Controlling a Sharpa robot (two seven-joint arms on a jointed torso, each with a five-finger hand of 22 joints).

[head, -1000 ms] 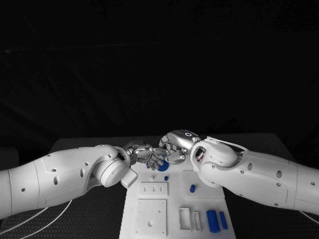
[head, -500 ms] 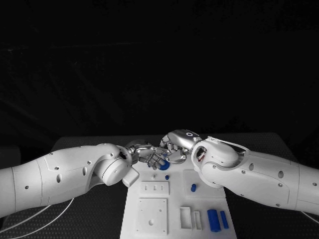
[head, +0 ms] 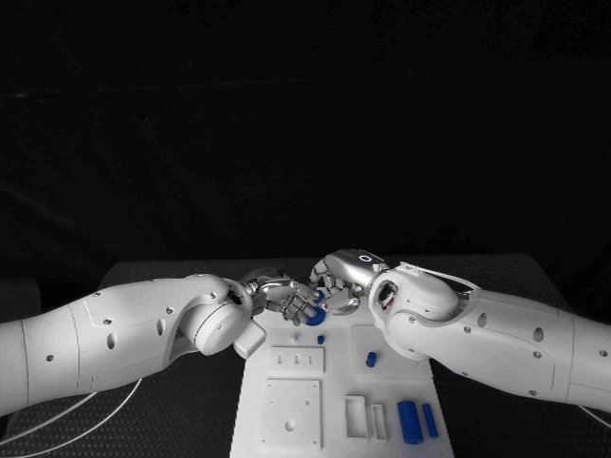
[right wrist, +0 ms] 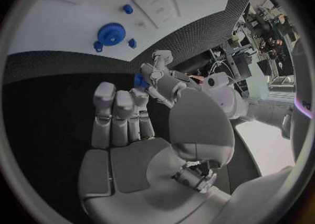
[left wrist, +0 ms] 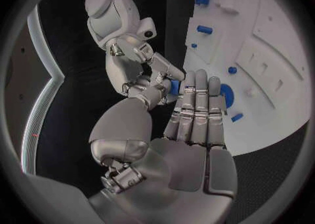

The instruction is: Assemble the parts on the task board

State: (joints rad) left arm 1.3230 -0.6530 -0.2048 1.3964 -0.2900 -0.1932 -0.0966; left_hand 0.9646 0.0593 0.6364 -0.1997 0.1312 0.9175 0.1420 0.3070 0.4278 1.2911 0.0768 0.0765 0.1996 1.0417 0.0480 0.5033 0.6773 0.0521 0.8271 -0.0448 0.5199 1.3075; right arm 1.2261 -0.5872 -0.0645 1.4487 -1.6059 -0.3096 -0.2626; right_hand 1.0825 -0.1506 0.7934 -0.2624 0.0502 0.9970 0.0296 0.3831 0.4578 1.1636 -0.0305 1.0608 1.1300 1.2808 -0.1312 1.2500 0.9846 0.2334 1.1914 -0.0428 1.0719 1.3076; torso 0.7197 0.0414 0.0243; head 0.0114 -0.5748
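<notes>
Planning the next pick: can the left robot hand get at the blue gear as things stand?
Probably yes: the blue gear lies uncovered on the task board beside the fingertips of the left robot hand. But a small blue part sits between it and the right robot hand, so it may be busy.

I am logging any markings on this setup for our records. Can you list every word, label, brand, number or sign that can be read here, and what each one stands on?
None can be read.
The task board is plain white, with no print visible.
The blue parts bear no markings that show.
The left hand and right hand show no legible lettering.
</notes>
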